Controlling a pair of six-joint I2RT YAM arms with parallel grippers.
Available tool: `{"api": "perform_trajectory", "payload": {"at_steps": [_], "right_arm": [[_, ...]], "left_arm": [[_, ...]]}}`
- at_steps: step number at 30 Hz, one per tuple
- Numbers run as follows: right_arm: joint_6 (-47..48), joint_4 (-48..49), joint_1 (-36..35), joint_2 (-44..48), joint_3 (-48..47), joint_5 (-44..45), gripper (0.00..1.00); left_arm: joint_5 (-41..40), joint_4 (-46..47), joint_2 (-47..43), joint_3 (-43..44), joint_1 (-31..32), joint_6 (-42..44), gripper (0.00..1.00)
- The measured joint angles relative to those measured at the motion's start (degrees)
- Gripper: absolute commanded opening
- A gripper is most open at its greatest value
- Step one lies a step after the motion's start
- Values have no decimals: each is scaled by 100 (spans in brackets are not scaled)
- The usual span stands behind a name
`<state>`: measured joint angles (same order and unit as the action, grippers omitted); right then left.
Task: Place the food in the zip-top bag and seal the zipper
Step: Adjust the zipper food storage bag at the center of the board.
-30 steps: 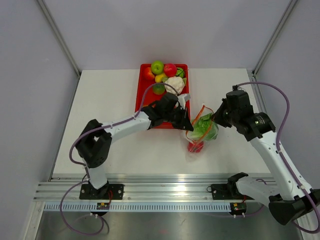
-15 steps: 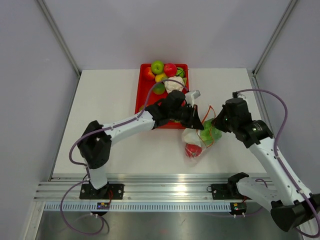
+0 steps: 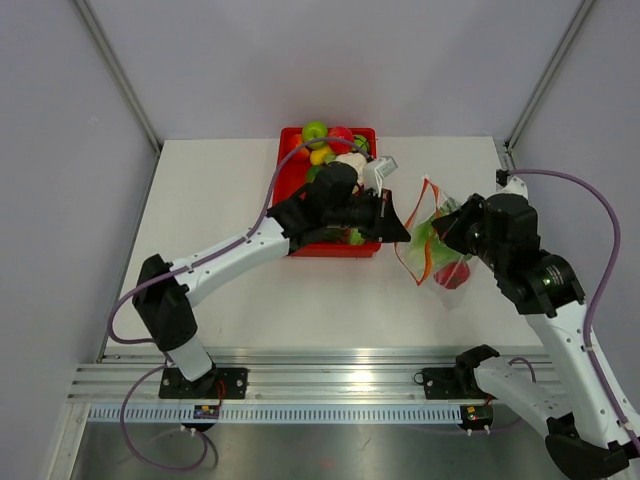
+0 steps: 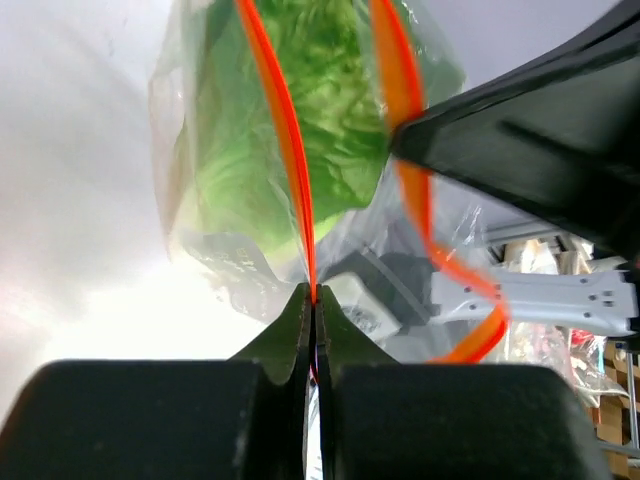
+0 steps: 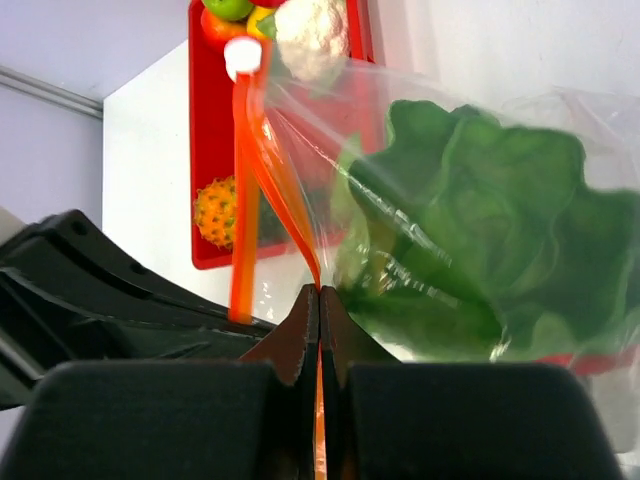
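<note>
The zip-top bag (image 3: 441,264) hangs above the table between my two grippers, its mouth spread open. My left gripper (image 3: 404,231) is shut on one side of the orange-red zipper (image 4: 283,120), the strip running into its jaws. My right gripper (image 3: 444,232) is shut on the other zipper side (image 5: 288,215). The green lettuce (image 3: 429,236) fills the bag's upper part and shows in both wrist views (image 4: 300,130) (image 5: 480,230). The red tomato piece (image 3: 455,276) sits at the bag's bottom. I cannot make out the cucumber piece.
The red tray (image 3: 283,205) stands at the back middle, partly under my left arm, holding a white cauliflower (image 5: 310,35), an orange pineapple (image 5: 220,210), apples and other toy fruit. A white slider (image 5: 243,56) sits on the zipper's far end.
Both grippers have carried the bag up off the table and to the right. The left arm has stretched further out. The bag's mouth now stands pulled open between them.
</note>
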<state>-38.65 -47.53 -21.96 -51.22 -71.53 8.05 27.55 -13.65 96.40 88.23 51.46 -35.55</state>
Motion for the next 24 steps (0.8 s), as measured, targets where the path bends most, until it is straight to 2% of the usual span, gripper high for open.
{"api": "perform_trajectory", "payload": {"at_steps": [4, 8, 11, 18, 24], "right_arm": [[-105, 212, 0, 79, 872, 0, 0], [-179, -70, 0, -396, 1432, 39, 0], [-177, -267, 0, -341, 1344, 166, 0], [-186, -295, 0, 136, 831, 461, 0], [-306, -317, 0, 122, 1152, 444, 0]], "left_arm": [[116, 481, 308, -354, 2, -151, 0], [166, 199, 929, -579, 0, -212, 0], [162, -90, 874, -579, -20, -168, 0], [190, 153, -76, -546, -131, -179, 0], [385, 710, 129, -863, -136, -391, 0]]}}
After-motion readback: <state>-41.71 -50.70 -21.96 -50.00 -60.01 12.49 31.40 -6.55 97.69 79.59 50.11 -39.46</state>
